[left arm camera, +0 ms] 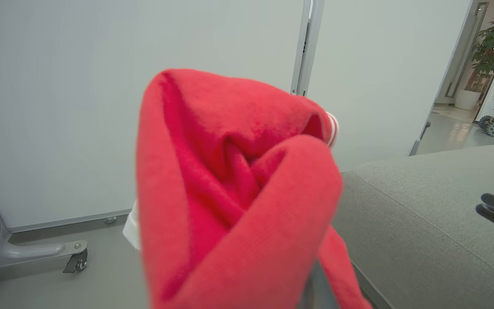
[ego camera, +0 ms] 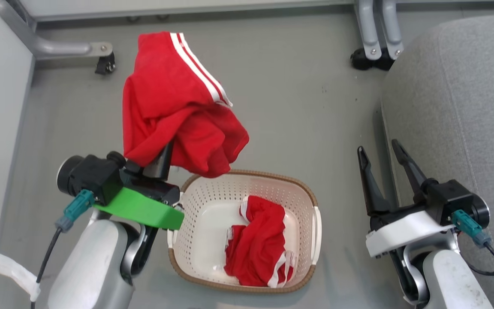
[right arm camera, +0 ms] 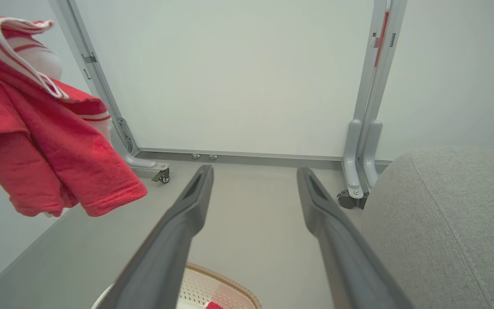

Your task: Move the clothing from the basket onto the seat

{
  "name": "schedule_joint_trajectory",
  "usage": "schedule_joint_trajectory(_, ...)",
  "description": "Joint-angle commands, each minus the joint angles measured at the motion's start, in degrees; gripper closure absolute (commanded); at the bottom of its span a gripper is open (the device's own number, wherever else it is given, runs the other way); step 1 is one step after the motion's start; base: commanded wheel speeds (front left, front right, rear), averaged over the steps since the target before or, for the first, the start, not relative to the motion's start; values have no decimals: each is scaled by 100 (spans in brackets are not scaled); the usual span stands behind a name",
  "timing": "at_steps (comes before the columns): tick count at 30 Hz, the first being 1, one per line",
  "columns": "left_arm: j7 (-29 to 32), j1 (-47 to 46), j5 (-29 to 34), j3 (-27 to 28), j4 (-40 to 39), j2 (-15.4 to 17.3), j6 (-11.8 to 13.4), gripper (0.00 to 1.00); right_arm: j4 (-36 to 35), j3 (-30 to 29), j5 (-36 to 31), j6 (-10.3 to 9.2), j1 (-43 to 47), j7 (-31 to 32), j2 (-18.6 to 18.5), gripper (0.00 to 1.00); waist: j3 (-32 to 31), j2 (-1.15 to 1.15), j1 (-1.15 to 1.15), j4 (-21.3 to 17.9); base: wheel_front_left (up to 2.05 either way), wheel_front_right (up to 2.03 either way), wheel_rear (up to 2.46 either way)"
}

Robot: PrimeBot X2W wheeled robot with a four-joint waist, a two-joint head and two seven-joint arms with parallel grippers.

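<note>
Carrying the first piece across is the step in hand. The left gripper (ego camera: 165,159), in the lower left of the head view, is clamped on a bright red soft fabric garment with white stripes (ego camera: 174,107). This cloth hangs bunched over the dark fingers in the upper left centre of the frame, above the oval cream-white perforated plastic basket with a brown woven-look rim (ego camera: 302,189) at bottom centre. The jaws are almost closed and the cloth hides the fingertips.

A second red garment with white trim (ego camera: 257,244) lies crumpled in the right part of the basket. The large grey woven-fabric upholstered seat (ego camera: 457,107) takes up the right side of the frame, well apart from the lifted garment.

The right gripper (ego camera: 378,148), at lower right just beside the seat's edge, has its jaws spread wide and holds nothing.

The next move, as I judge it, calls for swinging the left arm toward the right of the frame. It should go high enough for the hanging hem to pass over the basket rim and the seat's rounded edge. The release then belongs over the cushion, and the second red garment needs fetching afterwards.
</note>
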Motion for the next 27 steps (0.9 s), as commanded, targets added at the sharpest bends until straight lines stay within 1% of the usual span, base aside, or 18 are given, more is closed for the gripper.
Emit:
schedule_joint_trajectory(1,-19,163,11,-45,-98,62,-26,100,-12,24,48,-2,142,40,-9,0,-364,0,0,0,0,0,0)
schedule_joint_trajectory(7,-19,431,-150,-421,-338,244,-31,100,-44,67,135,-2,419,127,-10,0,-713,0,0,-26,0,0,0)
schedule_joint_trajectory(14,-19,698,-287,-603,-378,321,-33,100,-115,118,219,-2,725,238,-9,0,-1066,0,0,-53,0,0,0)
schedule_joint_trajectory(21,-19,824,-346,-776,-443,371,-33,100,-240,96,297,-2,927,339,-9,0,-1223,0,0,-55,0,0,0)
schedule_joint_trajectory(27,-19,883,-331,-813,-460,389,-30,100,-294,124,323,-2,992,379,-9,0,-1279,0,0,-74,0,0,0)
